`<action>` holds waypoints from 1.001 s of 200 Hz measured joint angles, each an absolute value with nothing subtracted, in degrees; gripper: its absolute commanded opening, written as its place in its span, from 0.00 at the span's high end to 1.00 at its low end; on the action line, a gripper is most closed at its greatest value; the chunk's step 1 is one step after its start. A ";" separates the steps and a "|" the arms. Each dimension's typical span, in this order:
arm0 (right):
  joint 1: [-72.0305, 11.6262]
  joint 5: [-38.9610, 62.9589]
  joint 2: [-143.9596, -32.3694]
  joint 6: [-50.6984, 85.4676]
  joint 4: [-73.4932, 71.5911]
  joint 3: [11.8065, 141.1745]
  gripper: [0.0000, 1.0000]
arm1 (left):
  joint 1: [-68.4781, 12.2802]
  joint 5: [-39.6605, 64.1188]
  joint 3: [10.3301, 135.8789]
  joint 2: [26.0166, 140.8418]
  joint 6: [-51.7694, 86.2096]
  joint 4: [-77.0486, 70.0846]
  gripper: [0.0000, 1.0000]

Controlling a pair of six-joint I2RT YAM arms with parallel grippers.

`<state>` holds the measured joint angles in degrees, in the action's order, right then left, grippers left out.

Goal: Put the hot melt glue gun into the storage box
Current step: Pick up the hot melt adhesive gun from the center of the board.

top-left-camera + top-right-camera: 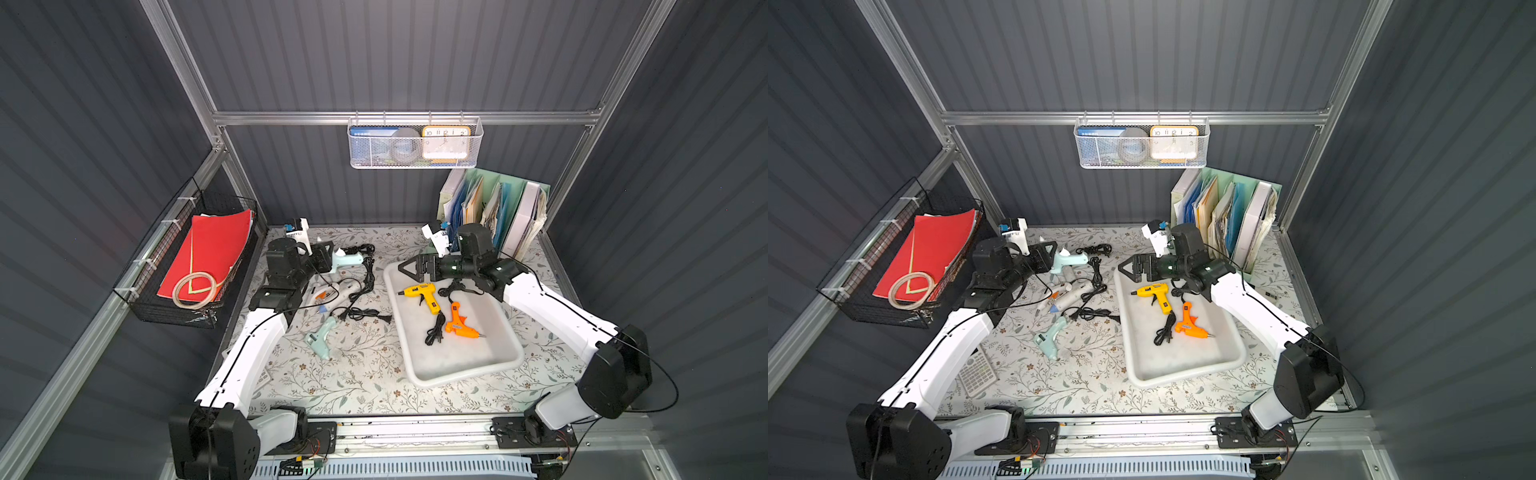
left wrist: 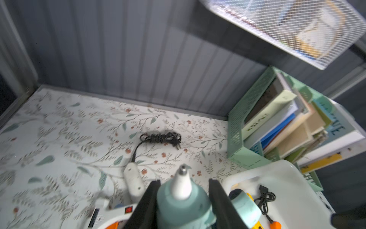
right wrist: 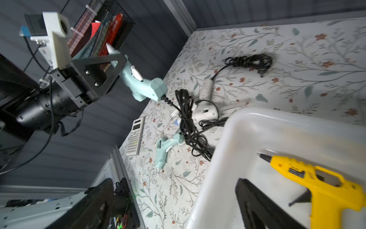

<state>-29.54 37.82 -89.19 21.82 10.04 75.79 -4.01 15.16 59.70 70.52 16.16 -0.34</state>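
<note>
The hot melt glue gun (image 1: 348,260), mint green, is pinched across its barrel by the left gripper (image 2: 183,180); it is held above the floral table (image 1: 357,374), left of the storage box (image 1: 465,357), with its black cord (image 3: 184,111) hanging to a tangle below; the box holds a yellow gun (image 1: 422,291) and an orange gun (image 1: 459,324); the right gripper (image 1: 405,268) hovers over the box's far end, jaws spread, empty.

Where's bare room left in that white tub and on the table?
The storage box is bare from the orange glue gun to its near rim. The table is bare along its near edge. Crowded: the cord tangle left of the box.
</note>
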 measured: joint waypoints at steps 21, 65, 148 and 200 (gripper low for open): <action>-28.99 44.86 -92.09 22.59 8.91 78.54 0.01 | -4.03 22.90 63.48 73.01 14.85 -1.67 1.00; -28.45 53.45 -95.98 22.24 9.19 85.73 0.01 | -4.03 34.39 73.08 79.44 14.94 0.23 1.00; -27.97 50.98 -94.04 13.06 20.12 91.64 0.14 | -5.34 47.46 82.61 84.90 16.12 5.89 1.00; -27.09 49.43 -94.02 10.28 24.73 93.30 0.21 | -9.98 47.90 88.01 87.88 14.50 10.70 1.00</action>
<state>-27.09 49.43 -94.02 10.28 24.73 93.30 -9.98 47.90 88.01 87.88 14.50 10.70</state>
